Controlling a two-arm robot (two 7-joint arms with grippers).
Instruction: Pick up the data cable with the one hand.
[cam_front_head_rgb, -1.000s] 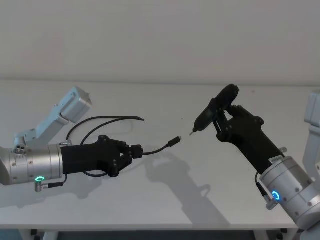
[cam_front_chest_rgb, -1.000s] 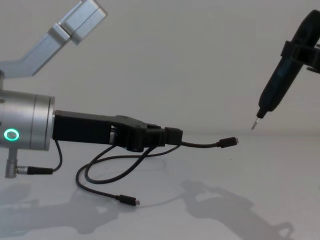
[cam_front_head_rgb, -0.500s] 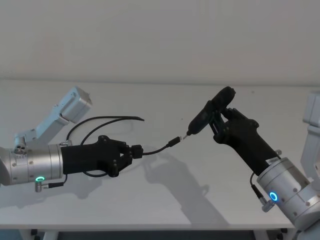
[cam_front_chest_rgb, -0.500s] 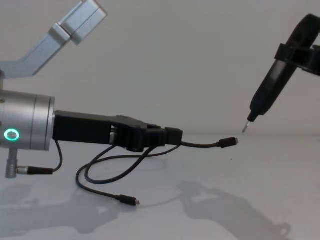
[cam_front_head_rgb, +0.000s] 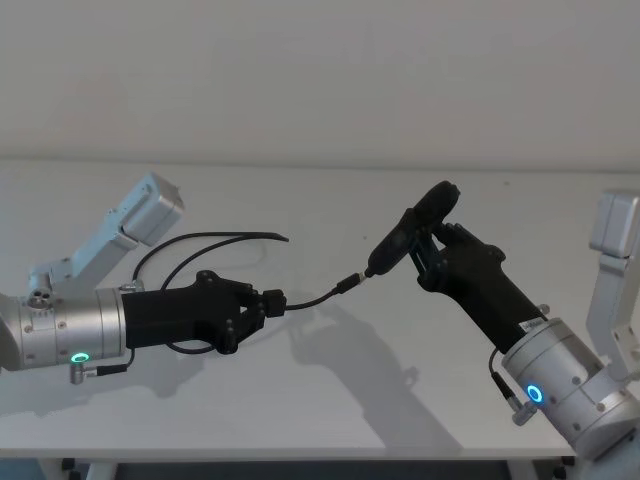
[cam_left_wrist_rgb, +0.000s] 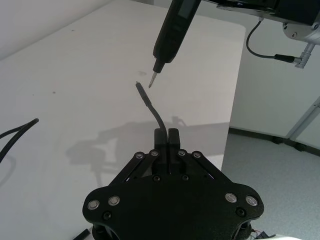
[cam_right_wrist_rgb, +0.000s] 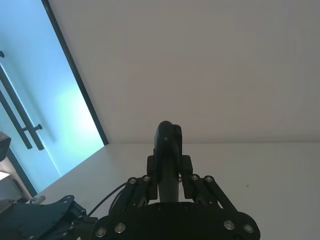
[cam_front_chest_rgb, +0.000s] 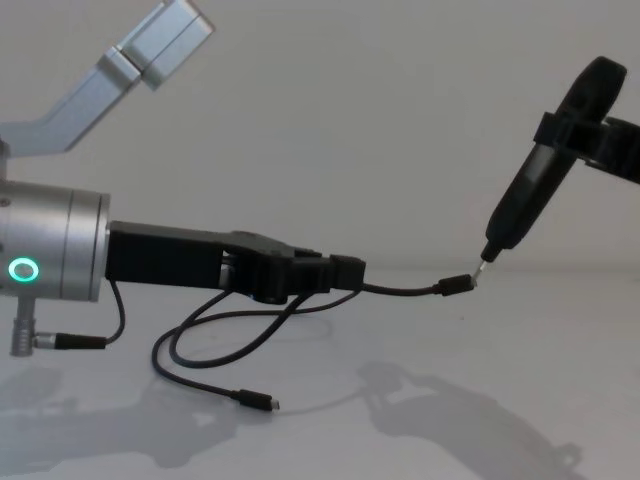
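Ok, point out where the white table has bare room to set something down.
Bare: the far strip of the white table, behind both arms, and the near strip between the two wrists. Crowded: the middle, where the black left gripper holds the thin black data cable out to the black pen-shaped tool in the right gripper; cable loops lie left.

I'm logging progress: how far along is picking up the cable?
Done: the left gripper is shut on the cable, its near plug held off the table. In hand: the right gripper holds a pen-shaped tool, tip at that plug. Remaining: the cable's other end lies on the table.
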